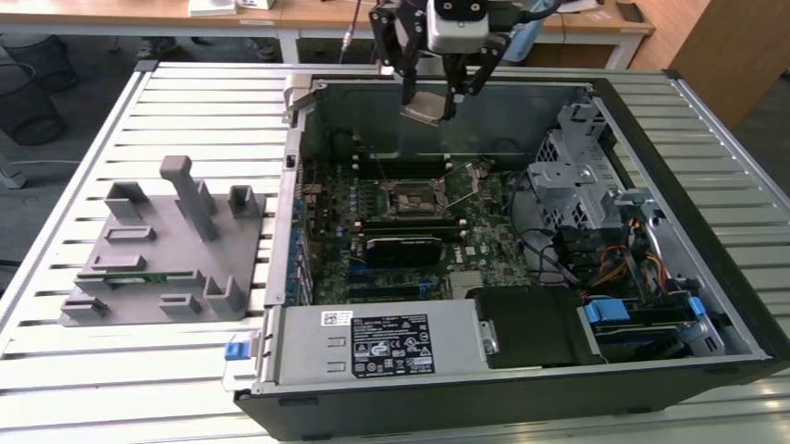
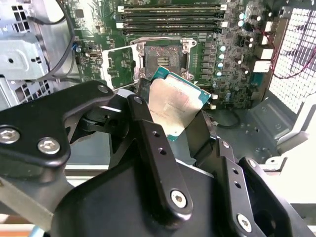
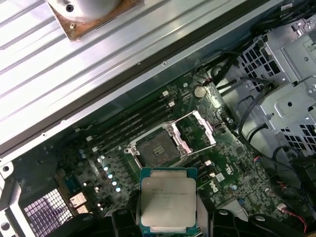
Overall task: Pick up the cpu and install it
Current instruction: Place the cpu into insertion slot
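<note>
One small flat square cpu, silver metal top with a thin green rim, is hanging over the socket area of the open black computer case. The black two-finger gripper is pinching its opposite edges, probably to spare the contacts, and is holding it clear of the open-lidded metal socket.
</note>
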### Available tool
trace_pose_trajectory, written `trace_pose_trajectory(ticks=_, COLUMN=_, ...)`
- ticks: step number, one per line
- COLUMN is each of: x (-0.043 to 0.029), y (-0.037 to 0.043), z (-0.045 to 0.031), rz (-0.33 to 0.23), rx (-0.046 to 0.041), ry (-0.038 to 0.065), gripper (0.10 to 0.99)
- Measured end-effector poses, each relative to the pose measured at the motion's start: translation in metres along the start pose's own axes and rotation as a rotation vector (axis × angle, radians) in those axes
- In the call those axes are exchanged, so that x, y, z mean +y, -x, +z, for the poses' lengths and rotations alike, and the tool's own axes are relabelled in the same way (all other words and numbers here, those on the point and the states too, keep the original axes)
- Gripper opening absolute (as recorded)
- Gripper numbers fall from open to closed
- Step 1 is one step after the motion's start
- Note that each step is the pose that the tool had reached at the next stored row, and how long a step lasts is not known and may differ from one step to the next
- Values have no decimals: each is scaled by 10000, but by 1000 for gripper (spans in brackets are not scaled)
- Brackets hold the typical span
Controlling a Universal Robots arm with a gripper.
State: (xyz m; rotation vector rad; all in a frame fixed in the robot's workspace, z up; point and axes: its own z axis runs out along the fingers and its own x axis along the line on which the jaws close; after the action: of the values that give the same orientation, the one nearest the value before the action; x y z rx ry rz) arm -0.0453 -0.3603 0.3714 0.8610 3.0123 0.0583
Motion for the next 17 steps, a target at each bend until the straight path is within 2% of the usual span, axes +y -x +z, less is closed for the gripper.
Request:
trace_pose_trajectory(ticks=5, x=0, y=0, z=2, rz=651, rx=-26, ry=2, gripper=537)
trace_pose_trajectory(ticks=17, x=0, y=0, z=19, rz=2829, rx=-110, ry=3, gripper=537)
